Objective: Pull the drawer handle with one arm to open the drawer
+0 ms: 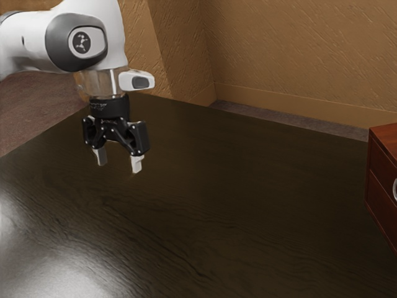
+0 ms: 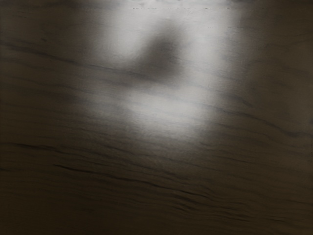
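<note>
A reddish-brown wooden drawer cabinet [image 1: 383,186] stands at the far edge of the exterior view's right, partly cut off. A sliver of a pale ring-shaped handle [image 1: 394,190] shows on its front. My gripper [image 1: 118,159] hangs over the dark wooden table [image 1: 236,205] in the exterior view's upper left, far from the cabinet. Its two white-tipped fingers [image 1: 136,163] point down, stand apart and hold nothing. The wrist view looks straight down on the dark tabletop [image 2: 156,186], with a bright glare and a soft shadow on it.
A tan textured wall [image 1: 298,43] with a baseboard runs behind the table. A wide stretch of tabletop lies between my gripper and the cabinet.
</note>
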